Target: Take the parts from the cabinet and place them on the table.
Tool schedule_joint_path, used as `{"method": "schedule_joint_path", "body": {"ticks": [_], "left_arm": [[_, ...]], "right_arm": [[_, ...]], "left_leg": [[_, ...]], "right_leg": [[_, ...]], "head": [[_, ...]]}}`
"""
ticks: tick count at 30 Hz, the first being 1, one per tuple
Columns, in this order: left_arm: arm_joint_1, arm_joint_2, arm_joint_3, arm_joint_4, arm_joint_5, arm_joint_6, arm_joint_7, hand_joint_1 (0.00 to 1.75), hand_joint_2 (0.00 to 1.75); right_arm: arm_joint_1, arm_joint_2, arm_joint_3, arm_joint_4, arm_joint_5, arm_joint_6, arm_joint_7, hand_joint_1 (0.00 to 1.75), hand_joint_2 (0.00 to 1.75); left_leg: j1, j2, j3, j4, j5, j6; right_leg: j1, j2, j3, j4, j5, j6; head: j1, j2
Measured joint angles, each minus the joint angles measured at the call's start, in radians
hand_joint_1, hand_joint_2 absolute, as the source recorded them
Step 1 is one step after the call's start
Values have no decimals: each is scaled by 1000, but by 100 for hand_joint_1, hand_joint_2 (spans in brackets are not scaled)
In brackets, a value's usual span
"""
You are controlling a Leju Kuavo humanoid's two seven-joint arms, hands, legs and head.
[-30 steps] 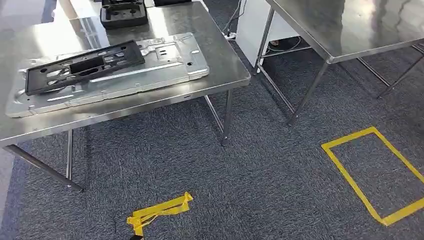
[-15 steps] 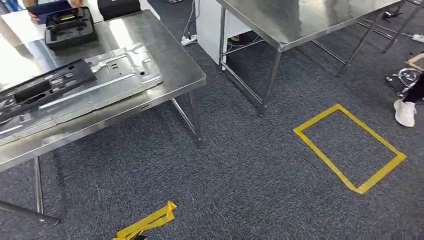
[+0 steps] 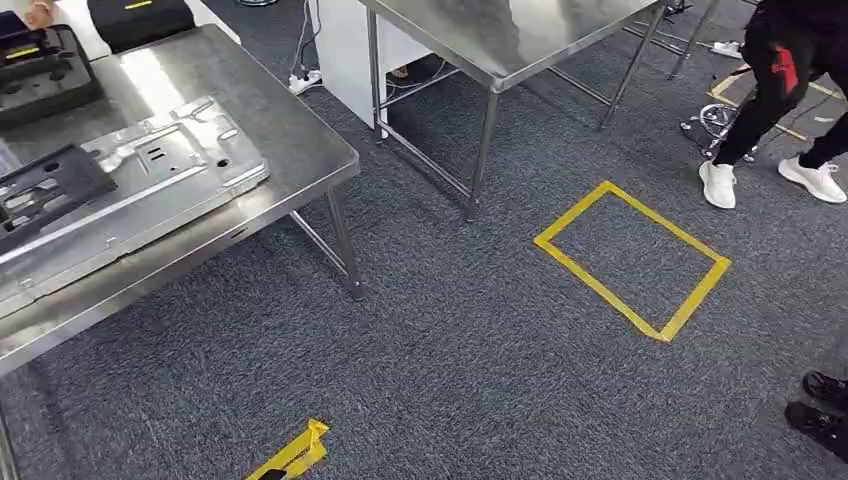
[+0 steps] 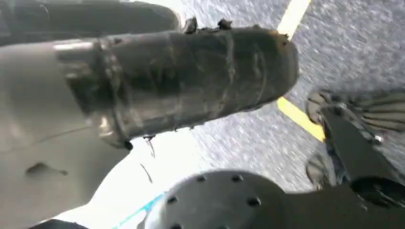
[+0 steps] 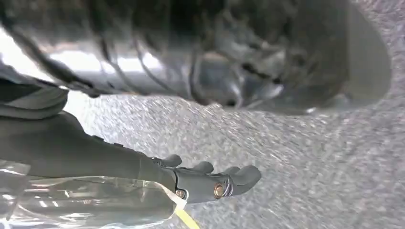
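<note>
On the steel table (image 3: 300, 150) at the left of the head view lies a large silver sheet-metal plate (image 3: 150, 180), with a black plastic frame (image 3: 45, 185) on top of it. Behind them sits a black moulded tray (image 3: 40, 75). My right hand (image 5: 205, 181) hangs over the grey carpet in the right wrist view, its dark fingers stretched out side by side and holding nothing. In the left wrist view a thick tape-wrapped thumb of my left hand (image 4: 191, 81) points out over the carpet; its fingers are hidden.
A second steel table (image 3: 500, 35) stands behind, with a white box (image 3: 345, 50) beside its legs. A yellow tape rectangle (image 3: 700, 290) marks the carpet. A person's legs (image 3: 780, 80) stand at the far right, black shoes (image 3: 825, 405) at the right edge.
The camera has swung to the right: the table with the parts has slid left in the picture, and a person's legs and the black shoes have come into view.
</note>
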Motion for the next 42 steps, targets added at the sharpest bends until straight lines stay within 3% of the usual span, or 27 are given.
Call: {"method": "schedule_joint_path", "body": {"ticks": [2, 3, 4, 5, 8, 9, 11, 13, 14, 16, 18, 19, 20, 24, 25, 26, 27, 29, 30, 31, 33, 34, 35, 39, 40, 41, 42], "left_arm": [[-2, -3, 0, 0, 0, 0, 0, 0, 0], [-2, -3, 0, 0, 0, 0, 0, 0, 0], [-3, -3, 0, 0, 0, 0, -1, 0, 0], [-1, -3, 0, 0, 0, 0, -2, 0, 0], [-4, -3, 0, 0, 0, 0, -4, 0, 0], [-6, -3, 0, -1, 0, 0, -7, 0, 0], [-8, -2, 0, 0, 0, 0, -5, 0, 0], [-2, 5, 0, 0, 0, -2, -3, 0, 0], [0, 11, 0, 0, 0, -2, -3, 0, 0], [5, 19, 0, 0, 0, -2, -3, 0, 0], [3, 22, 0, 0, 0, -3, -4, 0, 0], [3, 22, 0, 0, 0, -3, -5, 0, 0], [3, 22, 0, 0, 0, -3, -5, 0, 0], [-3, 22, 0, 0, 2, -3, -10, 0, 0], [-5, 22, 0, 0, 2, -3, -10, 0, 0], [-6, 19, 0, 0, 3, -2, -10, 0, 0], [-4, 13, 0, 0, 3, -2, -10, 0, 0], [-1, 5, 3, 0, 5, 0, -10, 0, 0], [0, 1, 5, 0, 6, 0, -10, 0, 0], [0, 0, 7, 0, 6, 0, -10, 0, 0], [-2, -2, 9, 0, 6, 0, -10, 0, 0], [-3, -2, 10, 0, 8, 0, -11, 0, 0], [-3, -1, 11, 0, 9, -1, -11, 0, 0], [-6, -2, 14, 0, 11, -2, -13, 0, 0], [-7, -2, 15, -1, 11, -2, -17, 0, 0], [-8, -2, 16, -1, 11, -2, -15, 0, 0], [-6, 0, 17, -1, 12, -1, -13, 0, 0]], "right_arm": [[5, 0, 0, 4, 0, 0, 0, 0, 0], [4, 0, -1, 5, 0, 0, -1, 0, 0], [0, 0, -1, 5, 0, 0, -2, 0, 0], [-7, 0, -2, 5, 1, 2, -2, 0, 0], [-3, 0, -6, 7, 3, 8, -3, 0, 0], [-4, 0, -7, 8, 4, 8, -3, 0, 0], [1, 3, -9, 10, 6, 12, -3, 0, 0], [-4, 7, -9, 10, 6, 17, -3, 0, 0], [-4, 8, -10, 10, 6, 18, -3, 0, 0], [-2, 10, -10, 12, 6, 18, -3, 0, 0], [0, 15, -10, 13, 6, 19, -3, 0, 0], [-1, 15, -10, 13, 6, 21, -5, 0, 0], [-3, 15, -10, 13, 7, 21, -6, 0, 0], [3, 15, -10, 15, 7, 25, -12, 0, 0], [6, 15, -10, 16, 7, 27, -13, 0, 0], [6, 14, -10, 17, 8, 28, -15, 0, 0], [1, 14, -10, 17, 8, 30, -15, 0, 0], [-1, 16, -10, 17, 8, 34, -16, 0, 0], [0, 19, -10, 17, 8, 36, -17, 0, 0], [2, 19, -10, 18, 8, 36, -16, 0, 0], [3, 18, -10, 19, 8, 36, -17, 0, 0], [1, 17, -10, 19, 8, 36, -18, 0, 0], [-3, 17, -10, 18, 8, 37, -19, 0, 0], [-3, 13, -10, 20, 8, 39, -21, 0, 0], [-2, 14, -10, 21, 7, 39, -21, 0, 0], [0, 15, -10, 21, 7, 39, -21, 0, 0], [-2, 15, -10, 22, 7, 39, -21, 0, 0]], "left_leg": [[-2, 19, 6, 0, -4, -2], [-3, 29, 10, 0, -6, -5], [-4, 38, 15, -1, -9, -9], [-12, 50, 16, 3, -17, -16], [-8, 85, 33, -9, -21, -31], [-7, 80, 38, -9, -26, -40], [-4, -5, 12, 63, -78, -44], [-4, -30, -73, 236, -158, -46], [-4, -34, -110, 302, -174, -49], [-3, -37, -119, 290, -131, -51], [0, -54, -55, 130, -29, -51], [4, -83, -20, 49, 9, -51], [7, -124, -9, 21, -3, -49], [4, -76, -9, 19, 3, -18], [6, -58, -7, 16, 7, -11], [5, -52, -8, 15, 7, -3], [2, -40, -8, 15, 6, 0], [-2, -14, -9, 15, 3, 4], [-4, -2, -8, 15, 1, 5], [-6, 8, -6, 15, -1, 6], [-10, 27, 0, 15, -5, 4], [-10, 38, 4, 15, -8, 1], [-15, 48, 9, 15, -13, -4], [-13, 89, 22, 7, -23, -25], [-9, 72, 28, 11, -31, -35], [-8, 20, 18, 41, -53, -39], [-9, -12, -17, 111, -93, -40]], "right_leg": [[1, -7, 65, -133, 79, -8], [3, -26, 116, -229, 119, -16], [13, -91, 164, -311, 142, -30], [19, -104, 173, -337, 135, -30], [23, -58, 167, -337, 138, -40], [16, -43, 180, -354, 147, -49], [12, -29, 188, -366, 154, -55], [12, -1, 187, -365, 154, -59], [13, 16, 187, -364, 153, -60], [12, 47, 188, -358, 150, -59], [8, 78, 188, -348, 143, -52], [6, 91, 188, -341, 139, -47], [11, 105, 181, -328, 132, -38], [4, 141, 173, -333, 134, -16], [7, 112, 171, -319, 125, -14], [10, 53, 146, -269, 93, -11], [8, 25, 103, -185, 51, -8], [6, 5, 19, -22, -10, -4], [5, 2, -1, 11, -11, -4], [4, 0, 6, -7, 10, -6], [6, -12, 79, -158, 92, -17], [12, -44, 131, -255, 129, -27], [24, -109, 162, -318, 133, -38], [28, -51, 159, -331, 138, -45], [17, -39, 175, -349, 150, -52], [19, -32, 180, -357, 153, -54], [18, -20, 180, -359, 155, -59]], "head": [[0, 0], [0, 0], [0, 0], [0, 0], [-2, 0], [-2, 0], [-6, 0], [-11, 0], [-11, 0], [-11, 0], [-12, 0], [-11, 0], [-11, 0], [-10, 0], [-10, 0], [-3, 0], [-2, 0], [-3, 0], [-2, 0], [-3, 0], [-3, 0], [-3, 0], [-3, 0], [-3, 0], [-5, 0], [-7, 0], [-9, 0]]}}
